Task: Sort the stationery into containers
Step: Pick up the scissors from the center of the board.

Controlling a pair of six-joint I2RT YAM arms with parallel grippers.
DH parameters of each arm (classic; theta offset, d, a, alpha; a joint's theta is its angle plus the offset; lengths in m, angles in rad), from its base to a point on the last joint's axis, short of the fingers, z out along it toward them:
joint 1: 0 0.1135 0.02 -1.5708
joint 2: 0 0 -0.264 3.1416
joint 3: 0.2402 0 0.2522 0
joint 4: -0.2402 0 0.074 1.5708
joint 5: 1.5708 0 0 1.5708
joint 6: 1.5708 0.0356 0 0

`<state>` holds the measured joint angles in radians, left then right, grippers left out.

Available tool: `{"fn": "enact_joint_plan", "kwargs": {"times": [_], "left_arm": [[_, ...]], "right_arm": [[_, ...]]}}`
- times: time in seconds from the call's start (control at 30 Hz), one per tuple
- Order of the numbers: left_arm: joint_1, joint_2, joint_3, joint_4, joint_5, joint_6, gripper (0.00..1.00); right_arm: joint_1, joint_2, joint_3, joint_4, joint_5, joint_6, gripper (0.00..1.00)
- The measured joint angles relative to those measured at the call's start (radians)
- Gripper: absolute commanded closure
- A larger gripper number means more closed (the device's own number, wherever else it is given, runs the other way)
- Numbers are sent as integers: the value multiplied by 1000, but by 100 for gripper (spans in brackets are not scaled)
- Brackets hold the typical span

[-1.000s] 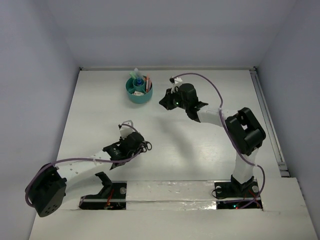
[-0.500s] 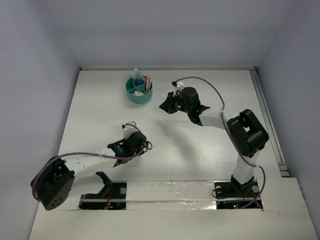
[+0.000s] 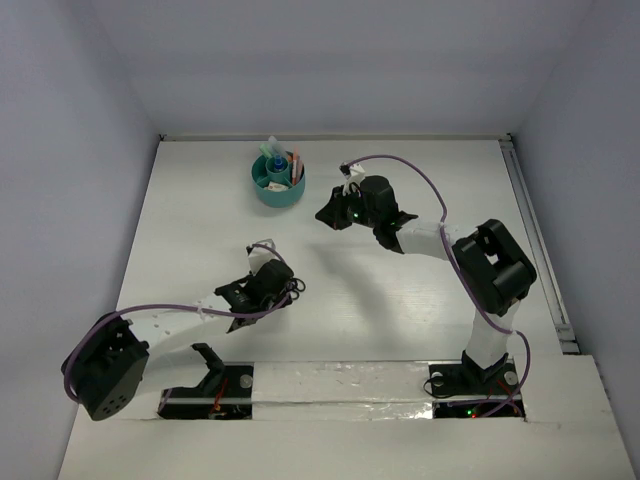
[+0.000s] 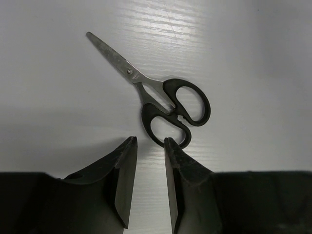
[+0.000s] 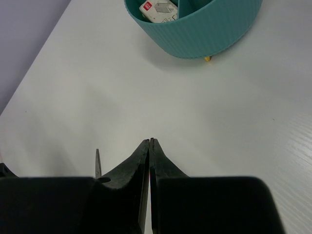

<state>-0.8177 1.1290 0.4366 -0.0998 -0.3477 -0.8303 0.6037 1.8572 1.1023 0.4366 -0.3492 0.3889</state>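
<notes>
White table point(image 4: 58, 97); scissors point(image 4: 148, 92) whole from left wrist, overhead only handles.

Robot lab test cell. White bench point(image 3: 400, 310) boxed in on three sides by bare pale walls point(image 3: 60, 150). Left arm point(image 3: 170, 318) and right arm point(image 3: 490, 270) bolted at its near edge, purple cables point(image 3: 400, 153) exposed, taped strip point(image 3: 340, 378) between the bases.
</notes>
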Motion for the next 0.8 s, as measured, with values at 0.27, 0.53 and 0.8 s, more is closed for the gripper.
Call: {"fn": "enact_joint_plan", "kwargs": {"times": [0.27,0.53,0.8], "left_arm": [[1,-2,0,19,1,-2,70],[1,73,9,45,-5,2,79],[1,88,31,-8,-41,17,100]], "right_arm": [[1,0,0,0,0,0,92],[1,0,0,-2,0,0,92],[1,0,10,-21,0,1,75]]}}
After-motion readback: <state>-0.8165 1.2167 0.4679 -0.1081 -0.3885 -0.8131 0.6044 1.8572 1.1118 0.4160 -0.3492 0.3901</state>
